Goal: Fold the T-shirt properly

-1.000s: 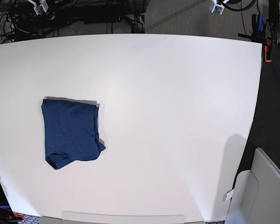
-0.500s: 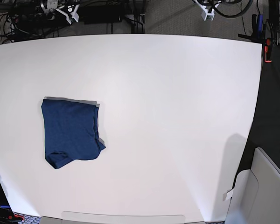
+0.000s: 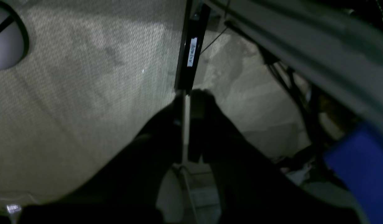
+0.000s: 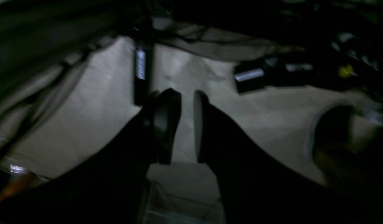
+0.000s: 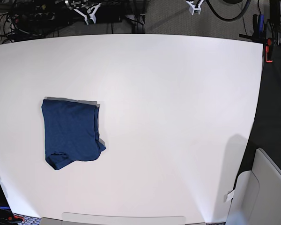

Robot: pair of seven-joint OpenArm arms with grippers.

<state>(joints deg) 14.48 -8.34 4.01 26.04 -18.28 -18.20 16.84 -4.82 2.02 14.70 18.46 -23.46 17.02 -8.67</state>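
The T-shirt [image 5: 70, 135] lies folded into a dark navy rectangle on the left part of the white table [image 5: 178, 117], with one lower corner bulging out. Nothing touches it. Both arms hang beyond the table's far edge: a white part of my right arm [image 5: 86, 10] shows at the top left, and a white part of my left arm [image 5: 194, 5] at the top right. In the left wrist view my left gripper [image 3: 186, 93] is shut on nothing above carpet. In the right wrist view my right gripper [image 4: 187, 95] is open by a narrow gap, holding nothing.
Cables and dark equipment [image 5: 47, 16] lie on the floor behind the table. A red clamp [image 5: 269, 49] sits at the table's right edge, and a pale grey bin [image 5: 264, 192] stands at the lower right. A black bar [image 3: 191, 49] and a blue object [image 3: 359, 168] lie near the left gripper.
The white ends of both arms have swung inward along the far edge, toward the middle. My left gripper has closed. The T-shirt has not moved.
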